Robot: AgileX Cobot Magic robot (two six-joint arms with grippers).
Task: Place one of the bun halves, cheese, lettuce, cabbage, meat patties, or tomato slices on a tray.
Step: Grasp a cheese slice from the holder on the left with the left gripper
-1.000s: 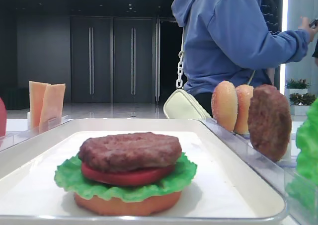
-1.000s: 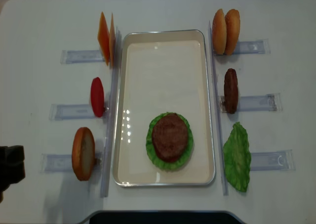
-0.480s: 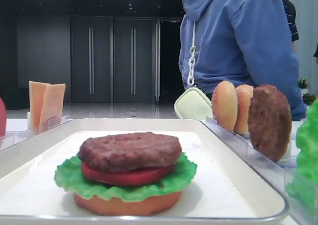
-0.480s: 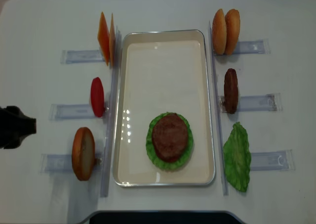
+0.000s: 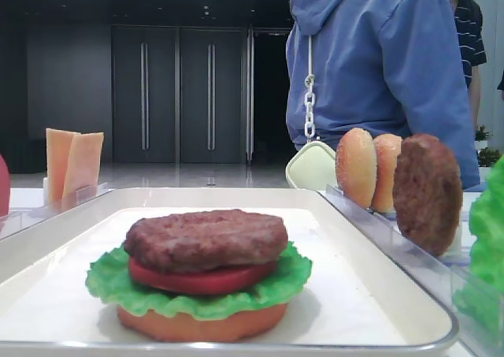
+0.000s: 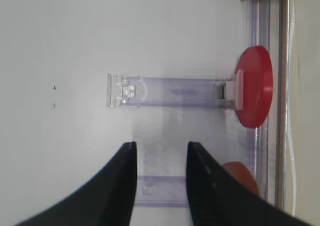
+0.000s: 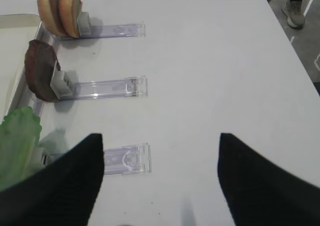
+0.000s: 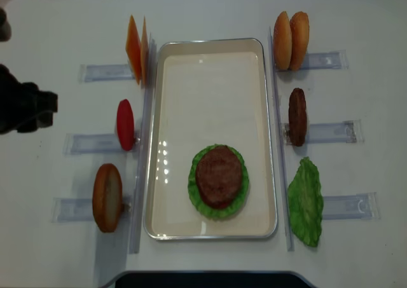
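On the white tray [image 8: 210,84] sits a stack: a bun base [image 5: 201,323], lettuce [image 5: 106,282], a tomato slice [image 5: 201,280] and a meat patty [image 8: 219,175] on top. Left of the tray stand two cheese slices [image 8: 137,49], a red tomato slice [image 8: 125,124] and a bun half [image 8: 107,197]. My left gripper [image 8: 48,103] hovers over the table left of the tomato slice [image 6: 255,86], open [image 6: 161,146] and empty. My right gripper [image 7: 160,138] is wide open over bare table, holding nothing.
Right of the tray stand two bun halves [image 8: 290,40], a patty [image 8: 297,116] and a lettuce leaf [image 8: 306,202], each at a clear plastic holder [image 8: 331,132]. More holders [image 8: 95,142] lie on the left. A person in a blue hoodie [image 5: 370,57] stands behind the table.
My left gripper has moved toward the table's far side, from beside the bun half to level with the tomato slice. The person behind has shifted right.
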